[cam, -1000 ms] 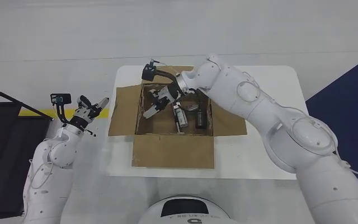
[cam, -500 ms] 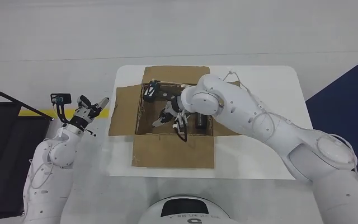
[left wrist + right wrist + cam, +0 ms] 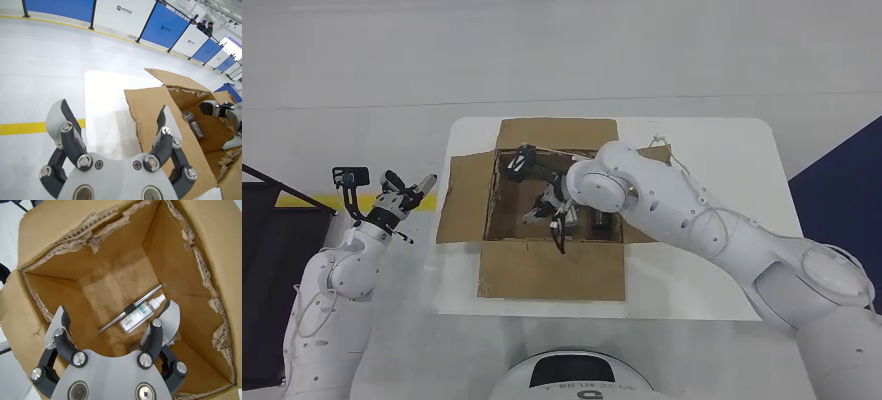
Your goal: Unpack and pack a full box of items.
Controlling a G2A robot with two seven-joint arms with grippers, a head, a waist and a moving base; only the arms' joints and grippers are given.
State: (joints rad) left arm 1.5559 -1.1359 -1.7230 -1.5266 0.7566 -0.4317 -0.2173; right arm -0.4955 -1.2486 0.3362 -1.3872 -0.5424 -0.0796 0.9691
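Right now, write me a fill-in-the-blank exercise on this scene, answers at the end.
The right claw is inside the cardboard box with its jaws ____.
The spray bottle lying beside the metal rod has a ____ nozzle.
The left claw, outside the box, holds ____.
Missing words: open; white; nothing.

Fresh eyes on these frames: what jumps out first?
The open cardboard box, with ragged, torn flaps, sits left of the middle of the white table. The right pincer, jaws open, is down inside it, over a clear spray bottle and a metal rod lying side by side on the box floor. The left pincer hangs open and empty beyond the table's edge.
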